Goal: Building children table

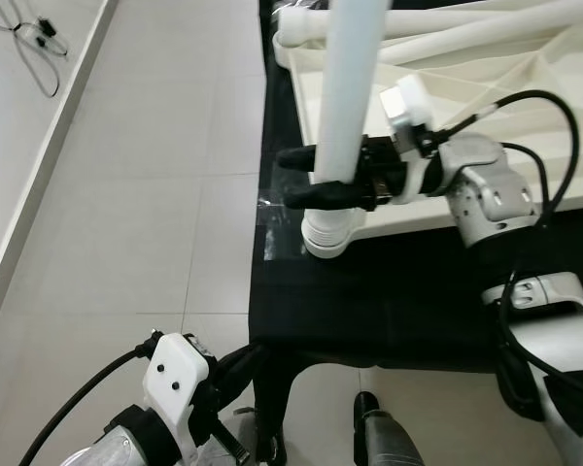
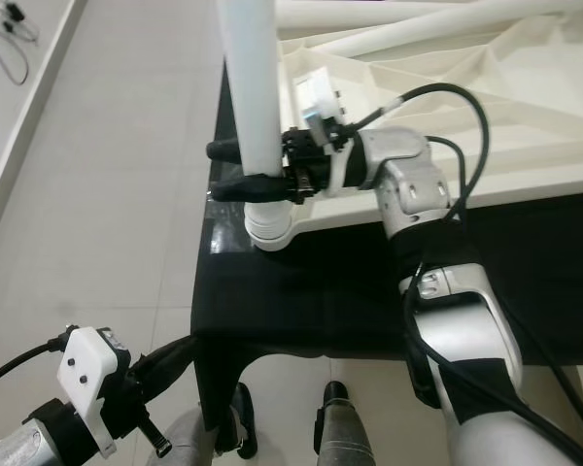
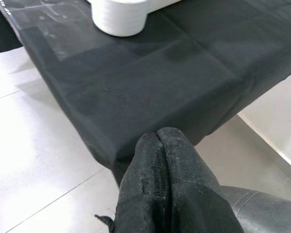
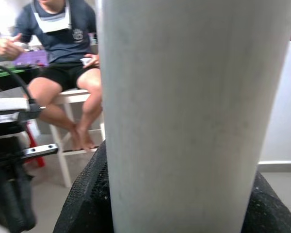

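The white table leg (image 1: 350, 87) stands upright in the corner socket (image 1: 325, 233) of the overturned tabletop (image 1: 525, 146), centre of frame — right gripper (image 1: 301, 175) clamps it, left gripper (image 3: 157, 174) is closed, idle. Remaining legs look unmounted.

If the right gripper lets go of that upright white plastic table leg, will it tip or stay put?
Hard to say; it may tip. The upright white plastic table leg is tall and narrow above the round corner socket of the upturned white tabletop. It looks stiff, probably light and smooth, so the right gripper could slip.
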Controlling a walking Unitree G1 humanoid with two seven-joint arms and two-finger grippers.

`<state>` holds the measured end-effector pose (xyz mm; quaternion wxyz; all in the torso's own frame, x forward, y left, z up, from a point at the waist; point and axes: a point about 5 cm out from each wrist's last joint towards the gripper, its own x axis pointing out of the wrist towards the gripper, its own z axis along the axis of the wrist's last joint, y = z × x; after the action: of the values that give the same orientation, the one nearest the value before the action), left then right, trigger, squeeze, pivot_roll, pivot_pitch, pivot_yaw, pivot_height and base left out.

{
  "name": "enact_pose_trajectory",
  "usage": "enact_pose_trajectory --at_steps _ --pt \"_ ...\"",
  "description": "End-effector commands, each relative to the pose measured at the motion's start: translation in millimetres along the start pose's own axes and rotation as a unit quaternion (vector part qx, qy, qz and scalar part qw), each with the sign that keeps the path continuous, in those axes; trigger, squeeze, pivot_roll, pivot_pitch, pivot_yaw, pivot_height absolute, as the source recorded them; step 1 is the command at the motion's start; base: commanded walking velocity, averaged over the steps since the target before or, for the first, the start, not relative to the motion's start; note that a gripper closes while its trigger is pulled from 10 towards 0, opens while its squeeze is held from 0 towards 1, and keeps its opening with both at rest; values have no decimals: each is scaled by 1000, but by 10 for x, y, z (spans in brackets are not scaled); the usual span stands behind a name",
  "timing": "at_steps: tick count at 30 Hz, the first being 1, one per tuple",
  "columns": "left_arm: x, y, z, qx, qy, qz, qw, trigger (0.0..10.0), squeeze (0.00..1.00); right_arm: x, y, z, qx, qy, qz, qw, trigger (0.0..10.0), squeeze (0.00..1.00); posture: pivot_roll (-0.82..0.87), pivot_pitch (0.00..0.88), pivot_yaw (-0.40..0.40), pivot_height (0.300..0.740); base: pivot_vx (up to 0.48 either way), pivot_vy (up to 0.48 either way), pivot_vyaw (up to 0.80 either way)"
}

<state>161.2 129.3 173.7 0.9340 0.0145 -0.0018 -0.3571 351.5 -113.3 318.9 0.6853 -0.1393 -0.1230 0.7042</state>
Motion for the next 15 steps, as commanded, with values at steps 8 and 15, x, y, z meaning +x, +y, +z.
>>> enact_pose_trajectory --at_steps 8,15 --pt "-30 -1 -45 -7 17 -1 1000 10000 0 -22 73 -362 30 69 -38 996 10000 0 90 458 107 740 0 0 0" --pt "-20 8 -46 -8 17 -1 1000 10000 0 -44 272 -363 -6 76 9 997 10000 0 88 457 112 740 0 0 0"
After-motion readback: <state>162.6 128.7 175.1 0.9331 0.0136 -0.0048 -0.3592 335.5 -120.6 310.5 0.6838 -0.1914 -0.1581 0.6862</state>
